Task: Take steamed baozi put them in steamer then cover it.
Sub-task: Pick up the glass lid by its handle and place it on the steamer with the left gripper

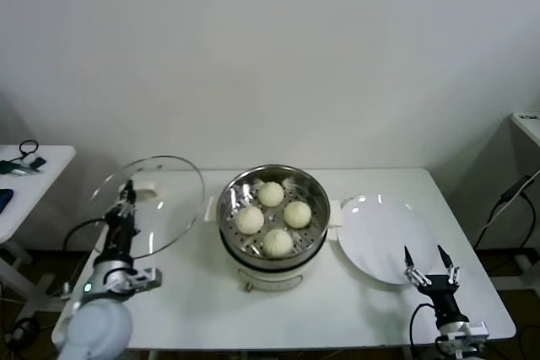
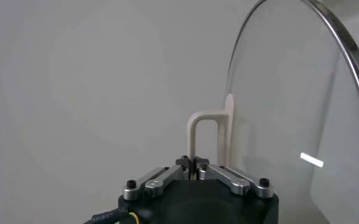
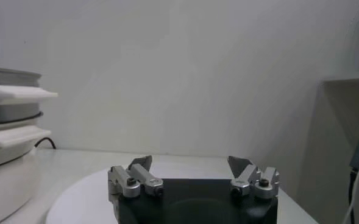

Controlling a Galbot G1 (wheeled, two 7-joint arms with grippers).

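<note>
White tabletop (image 1: 337, 309) carries the steamer (image 1: 273, 217), all four baozi (image 1: 272, 217) inside. Left gripper (image 2: 193, 171), pinched on the bar handle (image 2: 211, 137), holds the cover (image 1: 152, 204) raised left of the steamer; glass, rigid, likely heavy and breakable, it suits this handle grip. Right gripper (image 1: 429, 264) waits spread by the plate (image 1: 375, 233).

Four baozi (image 1: 272, 217) lie in the steamer (image 1: 314, 195), cover (image 1: 169, 200) to its left, plate (image 1: 380, 238) right.
</note>
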